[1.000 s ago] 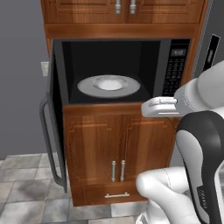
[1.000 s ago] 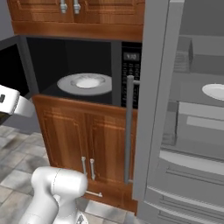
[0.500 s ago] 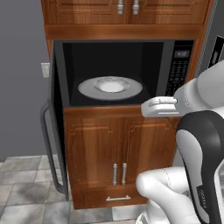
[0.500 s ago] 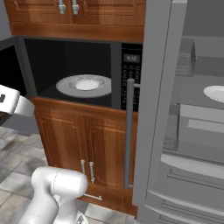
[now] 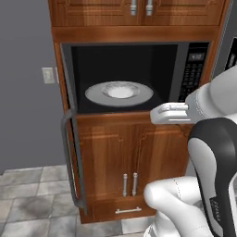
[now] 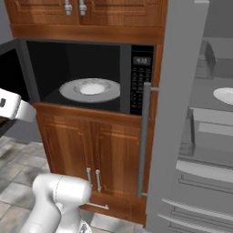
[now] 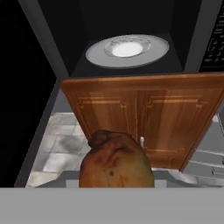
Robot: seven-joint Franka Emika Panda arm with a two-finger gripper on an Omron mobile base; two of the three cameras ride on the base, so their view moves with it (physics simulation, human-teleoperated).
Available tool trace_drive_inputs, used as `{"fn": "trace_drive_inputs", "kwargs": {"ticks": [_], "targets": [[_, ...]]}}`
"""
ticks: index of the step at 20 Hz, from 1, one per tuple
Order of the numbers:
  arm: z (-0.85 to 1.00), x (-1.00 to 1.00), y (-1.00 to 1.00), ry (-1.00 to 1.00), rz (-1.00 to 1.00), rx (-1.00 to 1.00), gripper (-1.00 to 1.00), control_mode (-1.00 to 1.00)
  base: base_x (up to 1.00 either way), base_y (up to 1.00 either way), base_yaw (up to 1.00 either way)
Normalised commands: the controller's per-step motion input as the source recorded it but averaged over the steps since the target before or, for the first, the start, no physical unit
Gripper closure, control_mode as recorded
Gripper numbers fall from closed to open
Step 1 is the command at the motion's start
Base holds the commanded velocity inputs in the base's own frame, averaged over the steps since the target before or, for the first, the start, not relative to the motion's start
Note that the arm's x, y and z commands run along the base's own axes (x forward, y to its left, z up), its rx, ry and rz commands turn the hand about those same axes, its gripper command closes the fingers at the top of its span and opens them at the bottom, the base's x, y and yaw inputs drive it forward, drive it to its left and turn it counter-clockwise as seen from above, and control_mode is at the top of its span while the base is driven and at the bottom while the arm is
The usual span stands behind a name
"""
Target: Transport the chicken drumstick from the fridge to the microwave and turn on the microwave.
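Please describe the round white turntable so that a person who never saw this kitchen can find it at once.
Find the microwave built into the wooden cabinet column, its door swung open to the left. Inside the dark cavity lies the turntable, a flat white disc, the only pale round thing there, left of the black button panel.

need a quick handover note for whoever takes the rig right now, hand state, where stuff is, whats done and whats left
Hand: the fingertips are hidden, but the chicken drumstick sits right in front of the hand camera, so it looks held.
Microwave: door swung open to the left, round white turntable bare.
Fridge: open on the right, its door edge next to the microwave panel.
Done: drumstick out of the fridge and brought in front of the microwave, below its opening.
Left: lift it in, set it on the turntable, release, shut the door, press start on the button panel.
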Motion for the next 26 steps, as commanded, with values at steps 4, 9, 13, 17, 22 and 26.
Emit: {"fn": "trace_drive_inputs", "kwargs": {"ticks": [4,9,13,17,22,26], "targets": [[0.0,0.0,0.0,0.0,0.0,0.0,1.0,1.0,0.43,0.41,-0.06],[0.0,0.0,0.0,0.0,0.0,0.0,1.0,1.0,0.3,0.28,0.0],[0.0,0.0,0.0,0.0,0.0,0.0,1.0,1.0,0.04,0.06,0.0],[0.0,0.0,0.0,0.0,0.0,0.0,1.0,1.0,0.0,0.01,0.0],[0.0,0.0,0.0,0.0,0.0,0.0,1.0,1.0,0.13,0.05,-0.13],[0.0,0.0,0.0,0.0,0.0,0.0,1.0,1.0,0.15,0.24,-0.2]]}}
